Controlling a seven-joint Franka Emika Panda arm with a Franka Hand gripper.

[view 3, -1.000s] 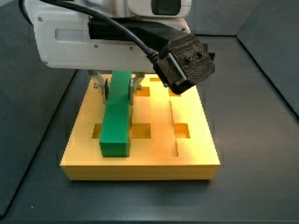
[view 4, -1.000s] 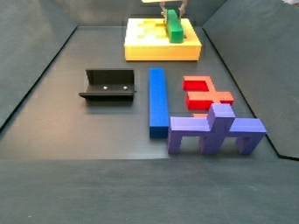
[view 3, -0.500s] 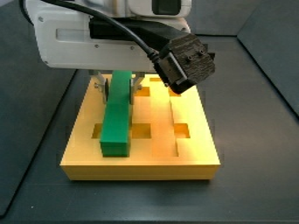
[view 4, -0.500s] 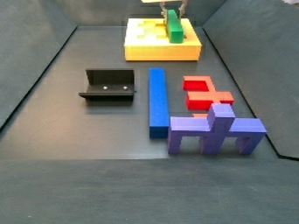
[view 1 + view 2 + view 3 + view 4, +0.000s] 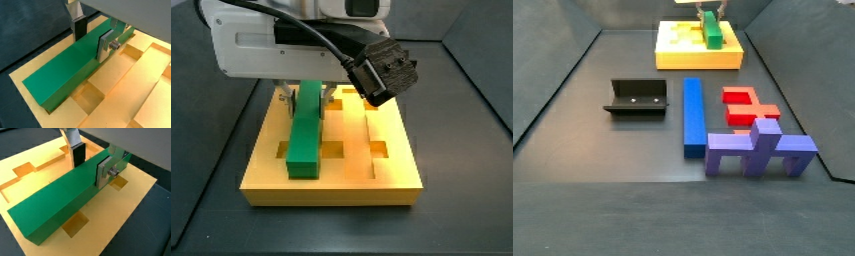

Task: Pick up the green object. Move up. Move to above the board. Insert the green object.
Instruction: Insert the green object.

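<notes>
The green object point(image 5: 305, 135) is a long bar lying lengthwise on the yellow-orange board point(image 5: 392, 170), standing high, not sunk in its groove. Both wrist views show the gripper point(image 5: 91, 47) point(image 5: 90, 174) straddling the bar point(image 5: 63, 70) point(image 5: 53, 208) near its far end. One dark pad sits against one long side, and the silver finger plate against the other, so the gripper is shut on the bar. In a side view the gripper point(image 5: 710, 10) and bar point(image 5: 712, 33) sit at the far end of the floor on the board point(image 5: 680, 58). Square holes in the board point(image 5: 127, 213) show beside the bar.
On the dark floor nearer the camera stand the black fixture point(image 5: 636, 97), a long blue bar point(image 5: 692, 115), a red block point(image 5: 748, 106) and a blue-purple arch-shaped piece point(image 5: 762, 152). The white arm body and a black camera point(image 5: 382, 68) hang over the board. Dark walls ring the floor.
</notes>
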